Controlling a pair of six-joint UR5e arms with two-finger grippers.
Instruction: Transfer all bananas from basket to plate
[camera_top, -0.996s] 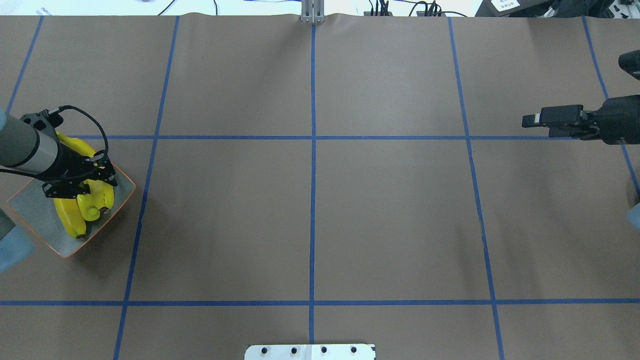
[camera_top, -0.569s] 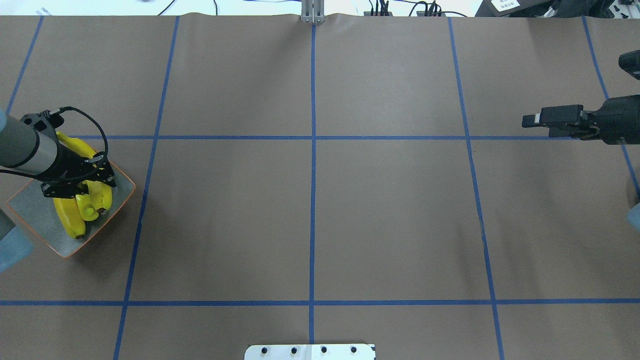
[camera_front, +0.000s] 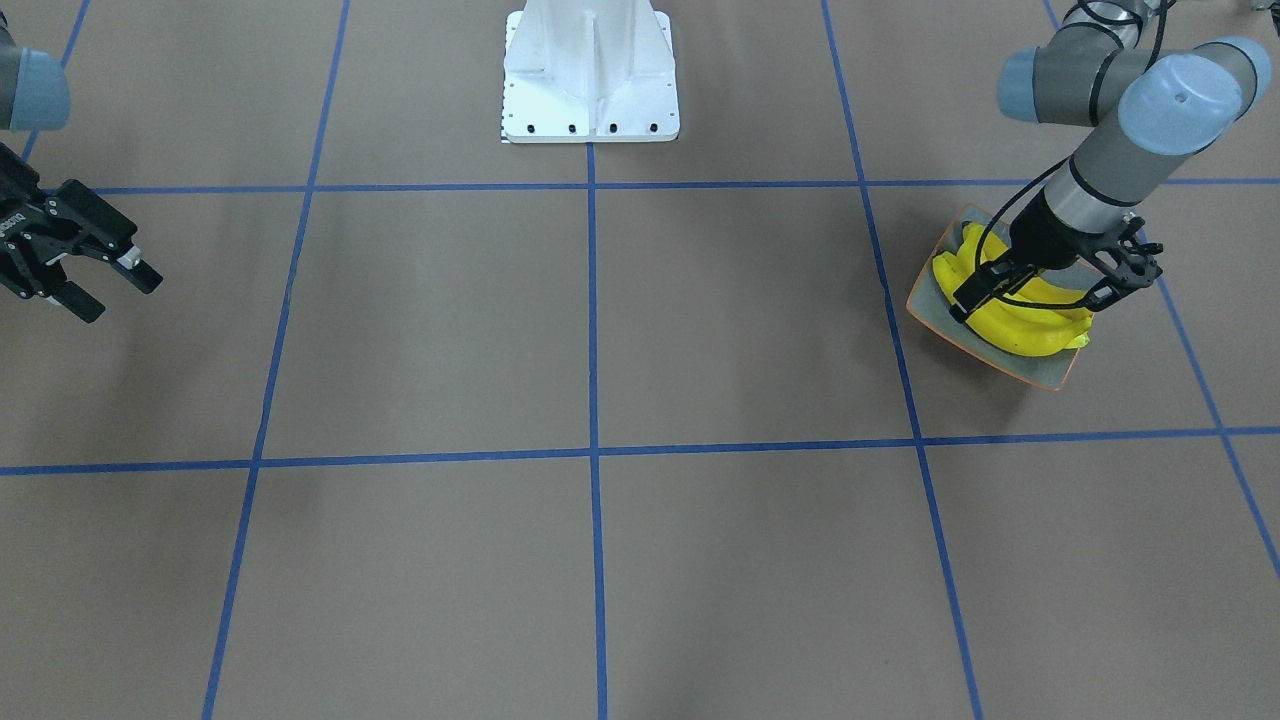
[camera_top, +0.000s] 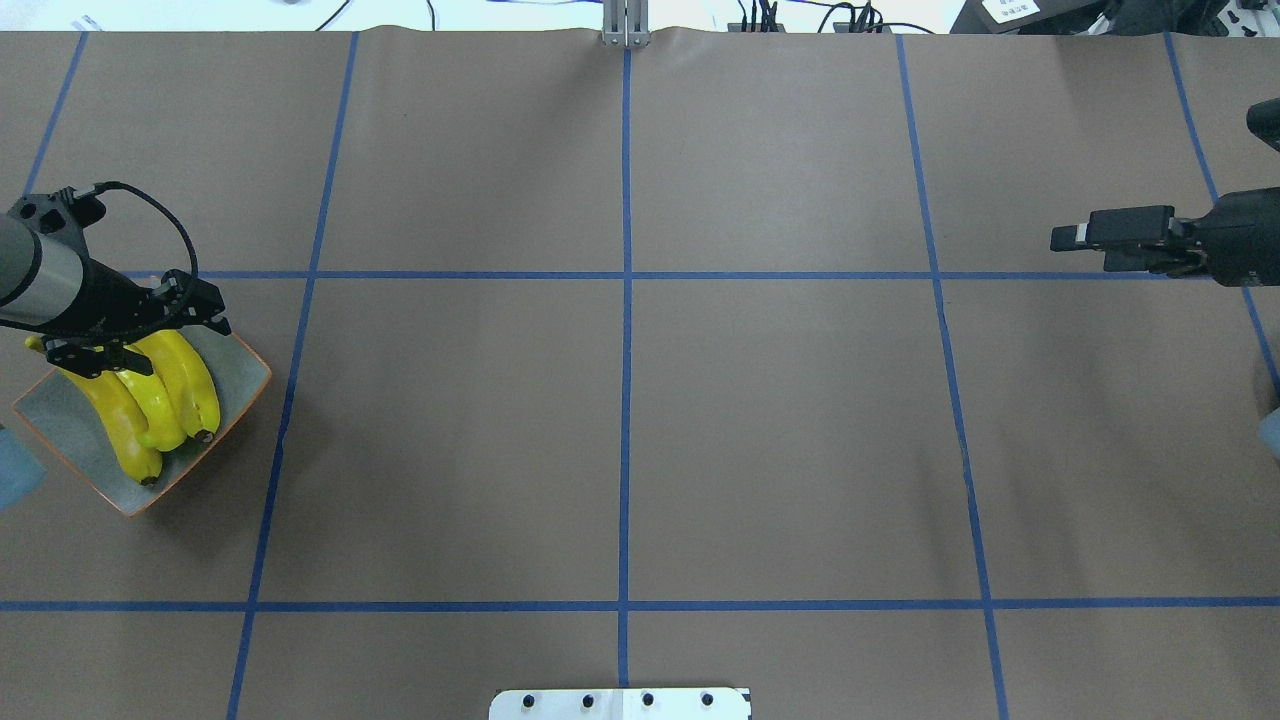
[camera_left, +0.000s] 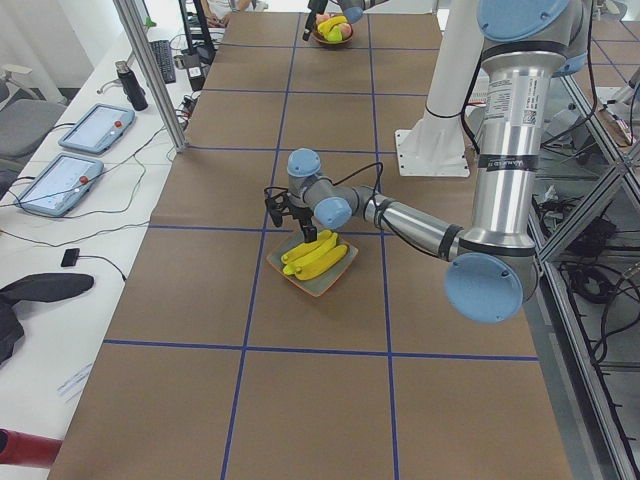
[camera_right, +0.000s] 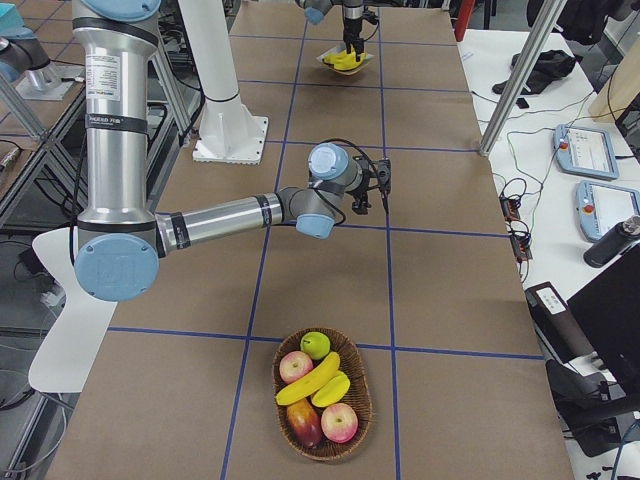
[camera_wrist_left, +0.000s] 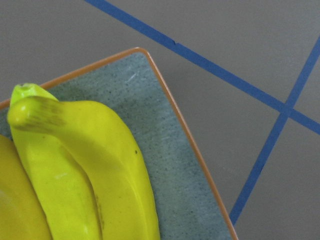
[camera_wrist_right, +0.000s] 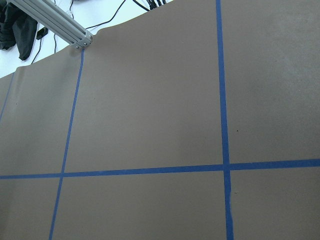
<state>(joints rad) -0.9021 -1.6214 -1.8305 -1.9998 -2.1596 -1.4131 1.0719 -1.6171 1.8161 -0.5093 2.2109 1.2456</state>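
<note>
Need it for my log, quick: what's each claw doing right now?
Left claw: open, empty, over the bananas on the plate.
Right claw: open, empty.

left arm's label: dark print is running down the tube beside the white base, too small to read.
right arm's label: print is showing, unreadable.
right gripper: white lettering is showing, illegible.

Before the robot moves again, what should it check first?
1. Left claw open and empty: ok.
2. Bananas lying inside the plate: ok.
3. Left claw high enough above the pile: cannot tell.
4. Right claw open: ok.
5. Basket emptied: not ok, a banana lies in it.
</note>
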